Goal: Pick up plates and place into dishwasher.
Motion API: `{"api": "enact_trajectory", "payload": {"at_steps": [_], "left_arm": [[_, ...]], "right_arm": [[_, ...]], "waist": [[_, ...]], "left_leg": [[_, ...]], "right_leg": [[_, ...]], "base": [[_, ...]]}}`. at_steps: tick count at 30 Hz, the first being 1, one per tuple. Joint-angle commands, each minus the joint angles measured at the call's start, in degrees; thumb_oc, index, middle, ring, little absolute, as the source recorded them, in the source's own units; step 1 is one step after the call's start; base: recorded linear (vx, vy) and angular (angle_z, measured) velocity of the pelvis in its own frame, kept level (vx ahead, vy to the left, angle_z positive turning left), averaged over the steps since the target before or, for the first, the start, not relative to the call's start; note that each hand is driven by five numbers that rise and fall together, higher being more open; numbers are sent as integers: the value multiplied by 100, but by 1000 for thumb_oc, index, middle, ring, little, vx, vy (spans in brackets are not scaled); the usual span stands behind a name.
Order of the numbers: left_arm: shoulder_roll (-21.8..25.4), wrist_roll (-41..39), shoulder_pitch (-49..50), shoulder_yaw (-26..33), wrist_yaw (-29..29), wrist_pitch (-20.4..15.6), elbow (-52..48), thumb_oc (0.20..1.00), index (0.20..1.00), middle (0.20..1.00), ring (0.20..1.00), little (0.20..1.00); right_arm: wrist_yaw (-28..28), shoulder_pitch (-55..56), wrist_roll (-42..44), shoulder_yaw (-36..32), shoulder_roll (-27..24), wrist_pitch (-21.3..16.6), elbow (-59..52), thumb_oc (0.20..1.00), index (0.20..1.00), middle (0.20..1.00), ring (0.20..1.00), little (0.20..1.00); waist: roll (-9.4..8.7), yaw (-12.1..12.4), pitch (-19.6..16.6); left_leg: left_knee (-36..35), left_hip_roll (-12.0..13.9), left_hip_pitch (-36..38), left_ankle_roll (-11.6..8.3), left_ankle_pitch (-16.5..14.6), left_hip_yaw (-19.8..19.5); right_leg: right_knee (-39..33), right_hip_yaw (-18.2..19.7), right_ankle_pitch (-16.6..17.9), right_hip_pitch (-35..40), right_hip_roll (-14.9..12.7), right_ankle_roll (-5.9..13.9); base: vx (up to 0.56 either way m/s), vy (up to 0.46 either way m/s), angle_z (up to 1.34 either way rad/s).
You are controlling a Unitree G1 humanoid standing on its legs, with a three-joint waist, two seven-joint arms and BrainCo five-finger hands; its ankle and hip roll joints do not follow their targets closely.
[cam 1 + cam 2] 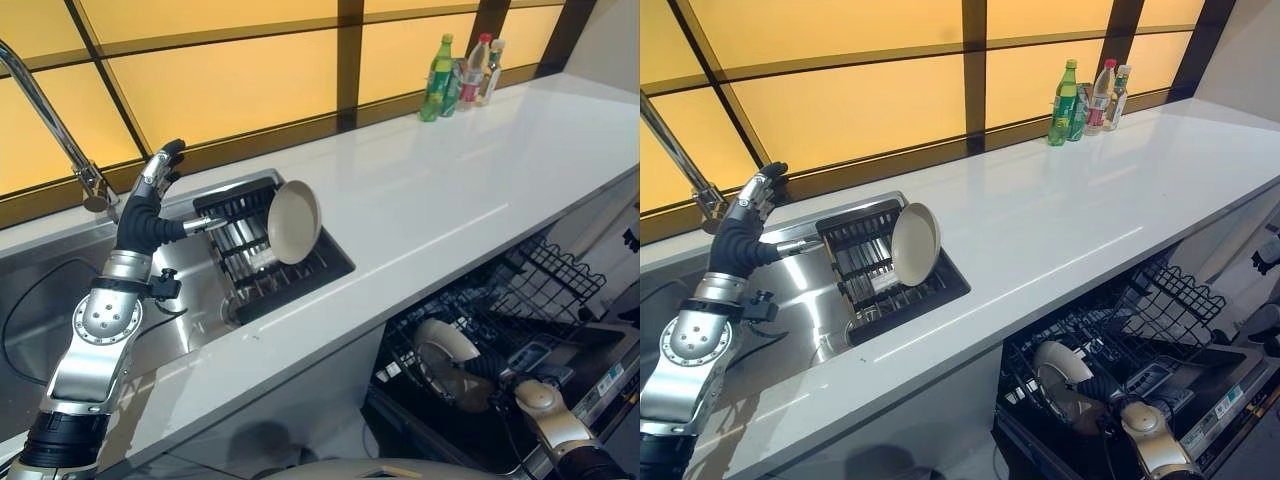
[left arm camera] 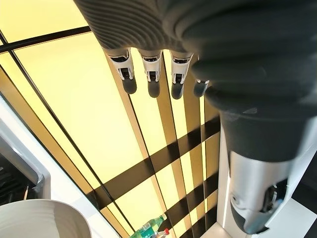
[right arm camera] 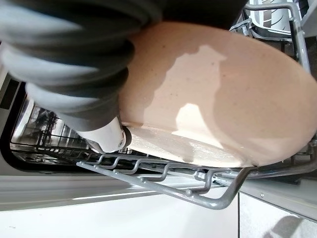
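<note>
My right hand (image 1: 478,365) is down in the open dishwasher's dark wire rack (image 1: 545,290), at about four o'clock in my head view, against a round cream ceramic plate (image 3: 218,94). That plate stands on edge, tilted, its rim down among the grey rack wires (image 3: 163,171) and its broad underside turned toward my wrist. My thumb (image 3: 106,134) lies against its lower edge; the rest of my fingers are hidden behind the plate, so I cannot tell whether they are clasping it or loose. A second round cream plate (image 1: 294,221) stands upright on its rim in the black dish rack (image 1: 240,240) set in the stainless steel sink (image 1: 190,300), at about ten o'clock from the dishwasher, its face turned toward the counter and slightly up. My left hand (image 1: 158,178) is raised at about ten o'clock, above the far-left corner of that rack and near the curved chrome tap (image 1: 50,120), fingers (image 2: 151,79) straight and relaxed, holding nothing; the sink plate sits well apart from them, off toward three o'clock. The long glossy white countertop (image 1: 450,190) runs toward one o'clock, where a green plastic bottle (image 1: 438,78) stands with a few clear bottles (image 1: 480,70) just beside it, against a wall of amber panels in dark frames (image 1: 250,70).
</note>
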Motion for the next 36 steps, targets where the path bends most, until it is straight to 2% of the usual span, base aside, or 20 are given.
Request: {"api": "enact_trajectory", "payload": {"at_steps": [1,2,3,9,12,18,23,28,31,33,36], "left_arm": [[171,63,-517,-108,12,-123,61,1000,1000,1000,1000,1000],[165,69,-485,-84,-2,-142,55,1000,1000,1000,1000,1000],[150,82,-449,-63,-6,-146,31,1000,1000,1000,1000,1000],[179,90,-383,11,-14,-179,88,1000,1000,1000,1000,1000],[184,163,-274,109,17,-294,122,1000,1000,1000,1000,1000],[116,190,50,430,109,-528,185,1000,1000,1000,1000,1000],[-17,241,282,660,171,-681,221,1000,1000,1000,1000,1000],[-49,361,451,840,178,-813,194,1000,1000,1000,1000,1000],[11,745,493,855,273,-990,198,1000,1000,1000,1000,1000],[78,947,501,853,341,-1058,211,1000,1000,1000,1000,1000],[184,1192,522,892,492,-1129,239,1000,1000,1000,1000,1000]], "right_arm": [[33,221,8,480,115,11,-96,523,523,523,523,523],[-21,239,-4,429,115,17,-136,875,875,875,875,875],[-72,260,-28,380,120,35,-187,1000,1000,1000,1000,1000],[-432,331,-63,-40,-12,94,-678,1000,1000,1000,1000,1000],[-602,398,-14,-442,-159,173,-1230,1000,1000,1000,1000,1000],[-863,529,-22,-1507,-483,17,-2343,1000,1000,1000,1000,1000],[-965,506,-56,-2158,-638,64,-3190,1000,1000,1000,1000,1000],[-1222,466,229,-2491,-704,-276,-3824,1000,1000,1000,1000,1000],[-1538,378,450,-2550,-663,-497,-4289,1000,1000,1000,1000,1000],[-1796,330,587,-2560,-612,-773,-4539,1000,1000,1000,1000,1000],[-1886,313,868,-2511,-424,-1235,-4926,1000,1000,1000,1000,1000]], "waist": [[17,148,36],[10,146,25],[4,142,15],[-17,75,-60],[-13,13,-81],[-9,-122,-158],[-17,-170,-206],[-48,-149,-202],[-84,-132,-141],[-66,-121,-110],[-21,-104,-118]], "left_leg": [[32,52,23,31,-445,-422],[32,50,32,29,-455,-429],[32,50,45,27,-462,-427],[32,58,92,31,-450,-390],[32,58,127,46,-478,-360],[32,23,156,94,-544,-275],[32,-24,185,152,-585,-188],[167,-81,199,211,-655,-64],[534,-137,54,256,-812,-8],[500,-170,45,289,-802,-11],[285,-160,128,314,-728,16]], "right_leg": [[41,-201,259,-544,-178,367],[41,-207,253,-536,-172,369],[41,-212,247,-522,-173,375],[41,-181,281,-514,-152,379],[41,-137,261,-505,-127,371],[41,-16,222,-527,-92,357],[41,80,215,-552,-84,354],[43,137,235,-556,-125,356],[96,172,263,-600,-188,350],[118,179,307,-628,-201,369],[334,28,270,-730,-248,448]], "base": [[18,-5,3],[18,-7,3],[20,-7,4],[1,-1,1],[-16,13,-4],[-63,61,-7],[-79,85,-6],[-88,99,-10],[-96,98,-10],[-83,100,-6],[-99,61,-10]]}}
